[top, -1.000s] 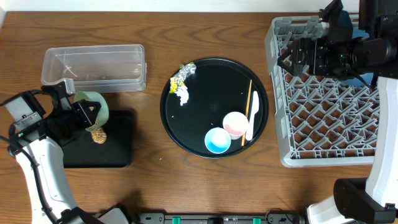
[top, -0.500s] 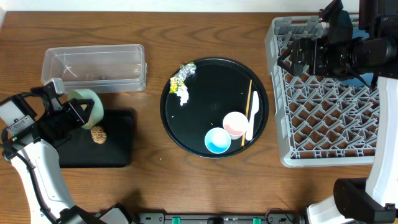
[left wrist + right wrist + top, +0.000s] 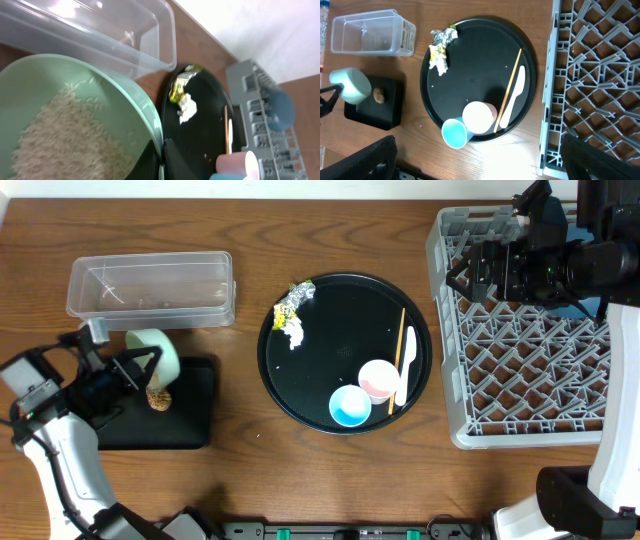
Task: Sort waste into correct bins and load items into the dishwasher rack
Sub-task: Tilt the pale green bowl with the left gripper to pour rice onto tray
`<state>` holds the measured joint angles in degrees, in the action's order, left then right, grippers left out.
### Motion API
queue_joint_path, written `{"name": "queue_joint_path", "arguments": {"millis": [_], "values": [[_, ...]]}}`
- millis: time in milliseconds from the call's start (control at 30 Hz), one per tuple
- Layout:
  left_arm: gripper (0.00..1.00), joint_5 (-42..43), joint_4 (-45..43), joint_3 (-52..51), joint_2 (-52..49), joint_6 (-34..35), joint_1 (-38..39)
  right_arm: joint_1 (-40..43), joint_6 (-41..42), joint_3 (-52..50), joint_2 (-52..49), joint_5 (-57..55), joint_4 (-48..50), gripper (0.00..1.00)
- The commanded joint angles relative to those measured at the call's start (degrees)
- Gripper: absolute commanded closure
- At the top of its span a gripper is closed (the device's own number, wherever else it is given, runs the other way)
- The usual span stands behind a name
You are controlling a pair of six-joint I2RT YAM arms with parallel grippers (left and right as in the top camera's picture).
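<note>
Bowl dump in progress, by my read. Left gripper is clenched on the rim of the pale green bowl; the left wrist view shows the rim pinched between its fingers. The bowl is tipped on its side over the back edge of the black rectangular tray, off the table. A rim pinch makes sense here, since a wrist roll pours the contents out without regrasping

- brown food lump lies on that tray, just beside the bowl
- rice grains coat the bowl's inner wall. They look stuck, so more tilt or a shake is probably needed before the bowl can go to the rack
- clear tub sits just behind the tray, apart from the bowl. Likely the bin for the dry waste

Right gripper has its jaws spread wide with nothing in them. It hovers over the far-left part of the dishwasher rack, probably parked there to keep out of the left arm's way

On the round black tray:
- foil, yellow wrapper and paper scraps bunched at the upper left rim
- chopsticks and white knife side by side at the right
- pink cup touching the knife, light blue cup just beside the pink one

Dark blue plate looks to be stood in the rack already, mostly hidden under the right arm in overhead

Risk: grains spilling past the tray edge onto the table
</note>
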<state>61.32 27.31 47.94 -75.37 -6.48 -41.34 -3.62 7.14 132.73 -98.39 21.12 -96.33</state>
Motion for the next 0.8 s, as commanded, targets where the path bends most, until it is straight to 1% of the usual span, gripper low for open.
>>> {"name": "queue_joint_path", "arguments": {"millis": [0, 167, 367, 467, 633, 767], "values": [[0.93, 10.0, -2.7, -1.3, -0.2, -1.4, -3.1, -0.5, -0.5, -0.1, 0.2, 0.0, 0.1, 0.01], [0.94, 11.2, -3.8, -3.2, -0.2, -1.4, -5.7, -0.5, -0.5, -0.1, 0.2, 0.0, 0.1, 0.01], [0.94, 11.8, -7.3, -6.3, -0.2, -1.4, -6.5, -0.5, -0.6, -0.1, 0.2, 0.1, 0.1, 0.01], [0.93, 11.9, -7.5, -6.5, -0.2, -1.4, -6.5, -0.5, -0.5, -0.1, 0.2, 0.1, 0.1, 0.01], [0.94, 17.1, -10.4, -6.5, -0.2, -1.4, -6.5, -0.5, -0.6, -0.1, 0.2, 0.0, 0.1, 0.01], [0.94, 17.4, -10.5, -6.5, -0.2, -1.4, -6.5, -0.5, -0.6, -0.1, 0.2, 0.0, 0.1, 0.01]]}}
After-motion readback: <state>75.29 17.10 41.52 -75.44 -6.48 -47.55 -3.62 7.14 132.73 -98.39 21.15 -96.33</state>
